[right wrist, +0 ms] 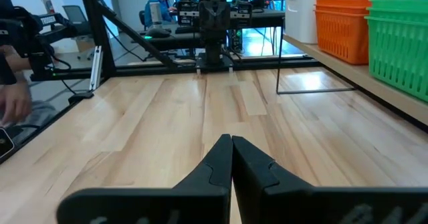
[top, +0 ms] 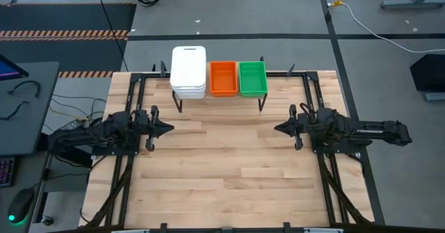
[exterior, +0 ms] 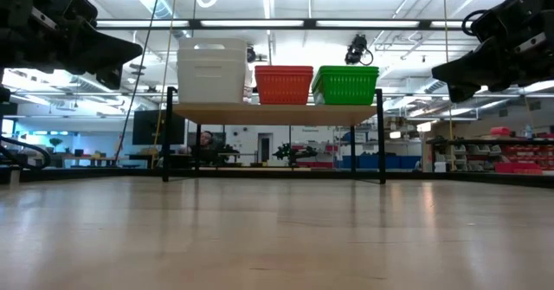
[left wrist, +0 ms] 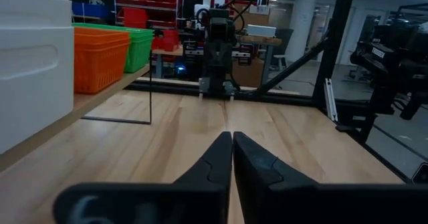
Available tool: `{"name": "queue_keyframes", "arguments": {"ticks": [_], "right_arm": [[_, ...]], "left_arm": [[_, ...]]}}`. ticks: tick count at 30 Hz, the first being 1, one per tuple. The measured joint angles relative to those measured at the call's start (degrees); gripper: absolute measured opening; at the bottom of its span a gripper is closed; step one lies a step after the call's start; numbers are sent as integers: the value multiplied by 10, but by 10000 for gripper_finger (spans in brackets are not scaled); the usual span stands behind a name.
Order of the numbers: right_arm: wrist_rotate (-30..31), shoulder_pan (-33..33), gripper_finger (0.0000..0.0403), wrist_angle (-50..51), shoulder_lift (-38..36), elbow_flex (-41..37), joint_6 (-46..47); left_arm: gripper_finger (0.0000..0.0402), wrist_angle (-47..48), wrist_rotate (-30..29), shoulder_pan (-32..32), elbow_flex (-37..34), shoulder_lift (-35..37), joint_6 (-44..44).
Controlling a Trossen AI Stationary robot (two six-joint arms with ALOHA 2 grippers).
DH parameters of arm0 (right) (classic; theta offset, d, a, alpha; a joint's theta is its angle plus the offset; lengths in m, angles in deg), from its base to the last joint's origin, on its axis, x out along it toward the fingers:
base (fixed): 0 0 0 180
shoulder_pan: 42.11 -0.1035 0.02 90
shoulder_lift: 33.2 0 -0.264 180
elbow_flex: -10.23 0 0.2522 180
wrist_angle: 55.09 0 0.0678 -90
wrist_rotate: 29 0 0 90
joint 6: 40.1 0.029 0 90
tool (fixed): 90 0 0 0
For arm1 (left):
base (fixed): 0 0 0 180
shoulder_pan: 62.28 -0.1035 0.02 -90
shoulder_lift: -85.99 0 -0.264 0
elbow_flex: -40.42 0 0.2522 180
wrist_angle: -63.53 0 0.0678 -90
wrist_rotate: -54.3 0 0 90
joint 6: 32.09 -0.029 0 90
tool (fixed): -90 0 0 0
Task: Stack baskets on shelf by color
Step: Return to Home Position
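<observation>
Three stacks of baskets stand side by side on the shelf [top: 219, 96] at the table's far edge: white baskets [top: 188, 71] on the left, orange baskets [top: 223, 78] in the middle, green baskets [top: 252, 78] on the right. The low view shows the white [exterior: 212, 70], orange [exterior: 283, 84] and green [exterior: 345, 84] stacks resting on the plank. My left gripper [top: 169, 128] hangs shut above the table's left side. My right gripper [top: 279, 128] hangs shut above the right side. Both point toward the table's middle, parallel to the shelf.
Black metal frame rails [top: 314, 101] run along the table's left, right and far sides. The wooden tabletop [top: 222, 170] stretches bare between the two arms and toward the near edge. A person [right wrist: 157, 0] sits in the room beyond the table.
</observation>
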Motion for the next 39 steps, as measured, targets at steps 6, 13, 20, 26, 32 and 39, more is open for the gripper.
{"name": "queue_keyframes", "arguments": {"ticks": [6,13,20,26,32,39], "right_arm": [[0,0,12,0,0,0,0],[0,0,12,0,0,0,0],[0,0,12,0,0,0,0],[0,0,12,0,0,0,0],[0,0,14,0,0,0,0],[0,0,15,0,0,0,0]], "left_arm": [[29,0,0,0,0,0,0],[27,0,0,0,0,0,0],[19,0,0,0,0,0,0],[27,0,0,0,0,0,0],[31,0,0,0,0,0,0],[20,0,0,0,0,0,0]]}}
